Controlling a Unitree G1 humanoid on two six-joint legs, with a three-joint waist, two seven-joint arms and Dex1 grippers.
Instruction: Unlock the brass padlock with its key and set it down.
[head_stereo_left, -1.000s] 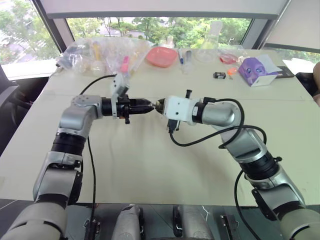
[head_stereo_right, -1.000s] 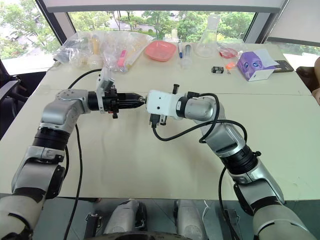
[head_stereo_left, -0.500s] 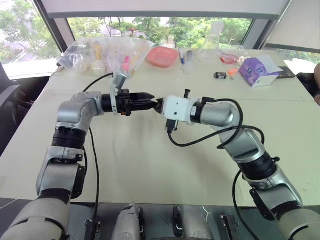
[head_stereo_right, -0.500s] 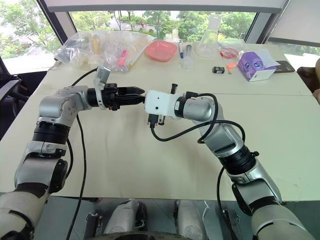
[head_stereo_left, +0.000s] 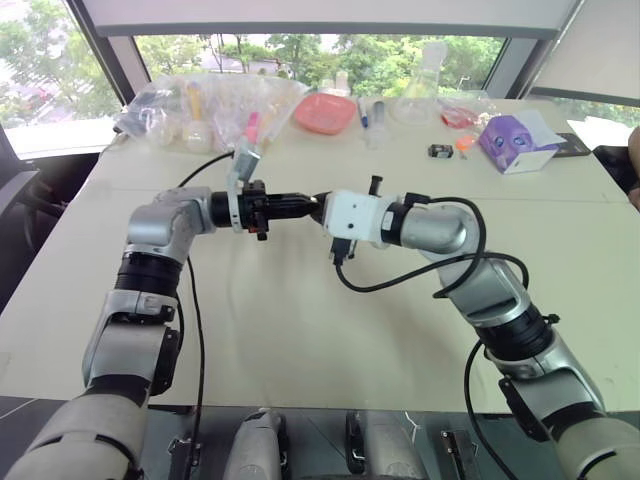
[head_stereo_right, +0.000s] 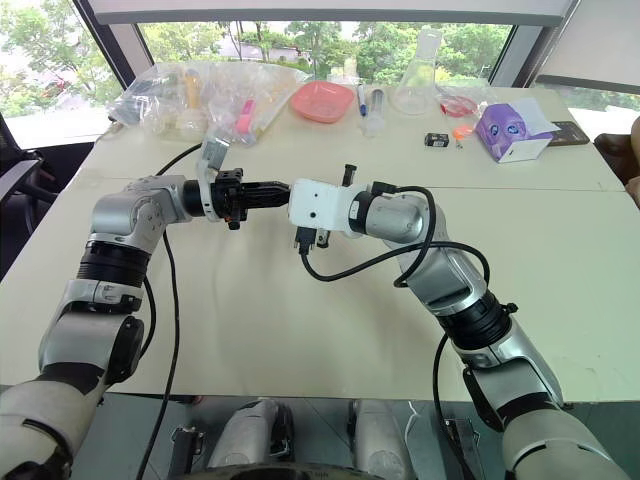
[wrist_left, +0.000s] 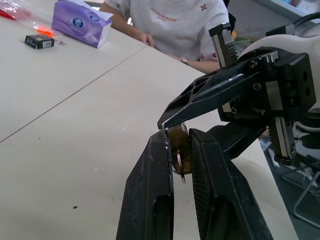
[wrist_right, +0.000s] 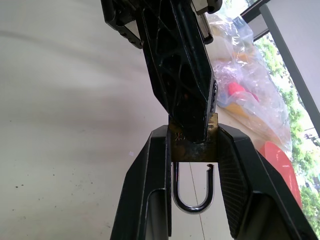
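Above the middle of the table my two grippers meet tip to tip. My right gripper (wrist_right: 192, 129) is shut on the brass padlock (wrist_right: 186, 150), clamping its body between both fingers. The silvery shackle (wrist_right: 192, 205) hangs toward the wrist, and one leg's end stands free of the body. My left gripper (wrist_left: 178, 137) comes in from the left, level, and is shut on the padlock's (wrist_left: 177, 140) body too, over its faces. In the left eye view the left gripper (head_stereo_left: 306, 205) and the right gripper (head_stereo_left: 320, 207) hide the lock.
Along the table's far edge lie clear plastic bags (head_stereo_left: 200, 105), a pink dish (head_stereo_left: 324, 112), a glass flask (head_stereo_left: 425, 80), a black-and-orange gadget (head_stereo_left: 448, 150) and a purple tissue box (head_stereo_left: 515, 142). A person (wrist_left: 175, 25) sits at the right side.
The left gripper's fingers have closed on the padlock's body, and its wrist has rolled a little. The right arm has held still with the padlock.
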